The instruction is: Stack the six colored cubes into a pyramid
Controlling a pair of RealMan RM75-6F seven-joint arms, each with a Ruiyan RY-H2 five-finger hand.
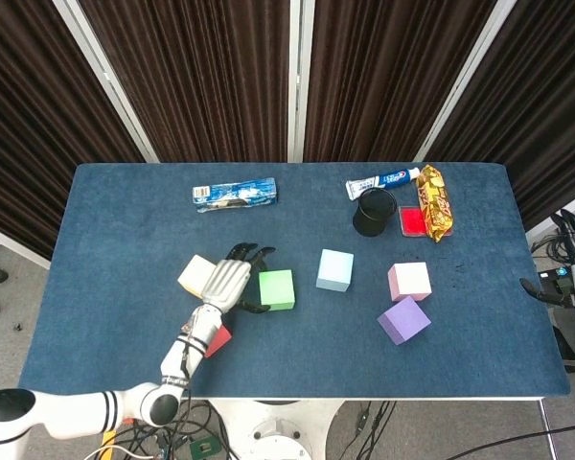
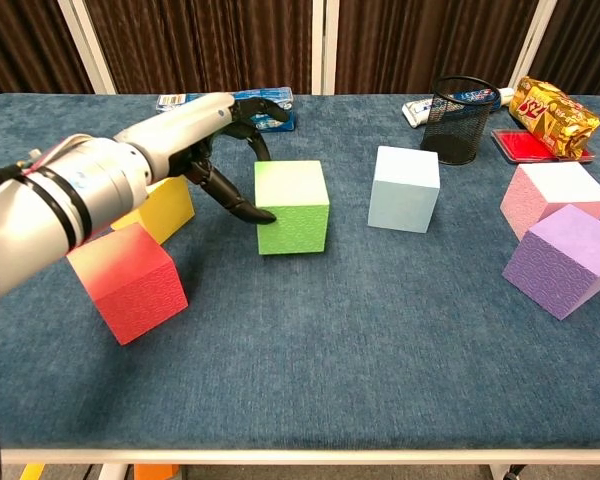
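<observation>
On a blue bench [image 1: 125, 287], the left hand [image 1: 226, 282] reaches to the green cube [image 2: 292, 206], fingers [image 2: 242, 208] spread around its left side, touching but not clearly gripping. Yellow cube [image 2: 163, 209] and red cube [image 2: 127, 280] sit just left, near the arm. Light blue cube [image 2: 404, 188], pink cube [image 2: 554, 196] and purple cube [image 2: 565, 259] lie scattered right, so no pyramid exists yet. The right hand [image 1: 546, 290] waits off the bench's right edge; its fingers cannot be told.

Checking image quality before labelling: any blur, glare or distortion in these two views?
Head view: sharp, evenly lit, only soft shadows under the cubes. Chest view: the near forearm looms large from wide-angle perspective, the left hand at the green cube stays crisp; small highlights on the gold snack bag.
</observation>
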